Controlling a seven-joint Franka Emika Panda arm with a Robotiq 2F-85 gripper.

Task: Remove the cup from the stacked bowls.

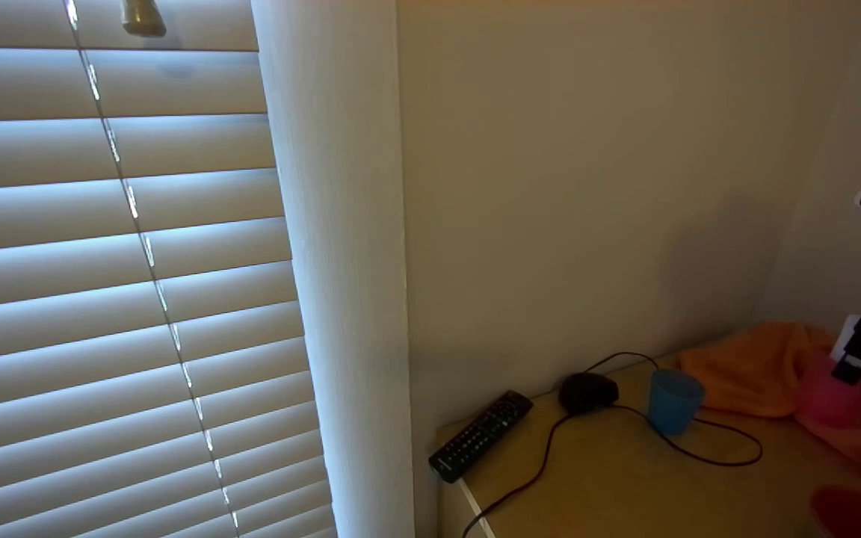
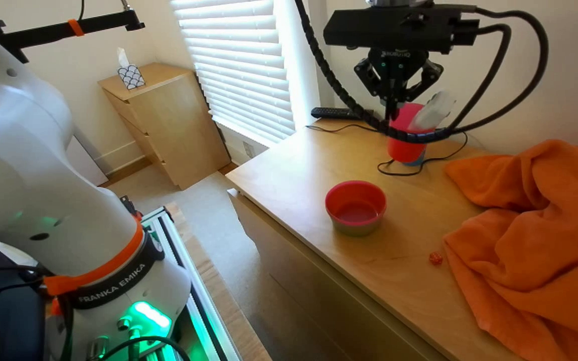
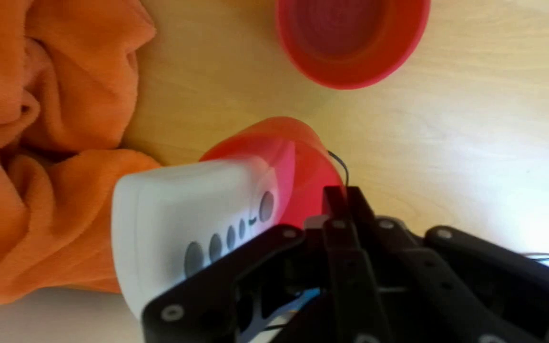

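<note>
- The red bowl (image 2: 355,193) stands on the tabletop (image 2: 289,165), greyish green outside below its red rim; whether this is one bowl or two nested, I cannot tell.
- The red cup (image 2: 405,146) is off the bowl, held in the air beyond it as seen in an exterior view.
- The tool (image 2: 393,108), higher than the bowl, is closed with the cup's wall pinched in it at the rim; pale lettering on its body is too small to read surely.
- A white object (image 3: 174,200) sticks out of the cup, clear of the bowl; its face shows grey ovals and a small dark mark, illegible.
- Well apart from the bowl, a black band (image 2: 112,286) on the arm (image 2: 13,150) reads "FRANKA EMIKA" in pale capitals.
- The blue cup (image 1: 673,409) is beyond the bowl in both exterior views.
- The black remote (image 1: 481,436) lies farther from the bowl than the blue cup; the print on it is too blurred to read.
- The orange cloth (image 2: 545,240) lies right of the bowl in an exterior view, a small orange-red thing (image 2: 435,258) between them.
</note>
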